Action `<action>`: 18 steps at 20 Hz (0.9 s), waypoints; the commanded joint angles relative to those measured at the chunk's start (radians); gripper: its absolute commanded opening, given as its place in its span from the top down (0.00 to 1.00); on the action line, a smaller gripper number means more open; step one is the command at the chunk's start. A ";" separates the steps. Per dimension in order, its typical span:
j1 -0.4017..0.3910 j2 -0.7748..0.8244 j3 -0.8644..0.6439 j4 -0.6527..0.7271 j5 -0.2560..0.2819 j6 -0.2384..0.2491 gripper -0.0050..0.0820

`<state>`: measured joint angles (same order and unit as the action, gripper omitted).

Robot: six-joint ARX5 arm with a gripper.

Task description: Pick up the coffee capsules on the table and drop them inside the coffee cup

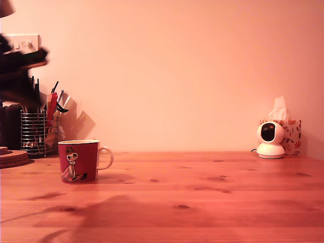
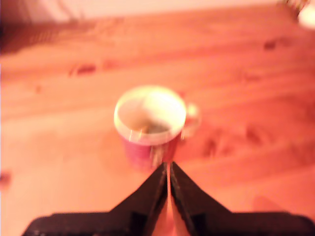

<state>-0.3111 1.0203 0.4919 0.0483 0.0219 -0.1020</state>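
Motion blur smears the wrist view, where the pincer (image 2: 168, 172) hangs above the red mug (image 2: 150, 125) with its dark fingers pressed almost together, only a thin slit between them and nothing gripped. Something dark lies inside the mug, too blurred to name. In the exterior view the mug (image 1: 78, 161) stands upright on the pine counter (image 1: 202, 197) at the exterior view's left, handle toward the right, near a wire mesh pen holder (image 1: 34, 132). A small white camera (image 1: 270, 140) and tissue box (image 1: 290, 134) sit far right.
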 commanded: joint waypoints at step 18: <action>0.064 -0.496 -0.095 -0.240 -0.001 -0.003 0.96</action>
<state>-0.2478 0.5270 0.4221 -0.1917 0.0216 -0.1020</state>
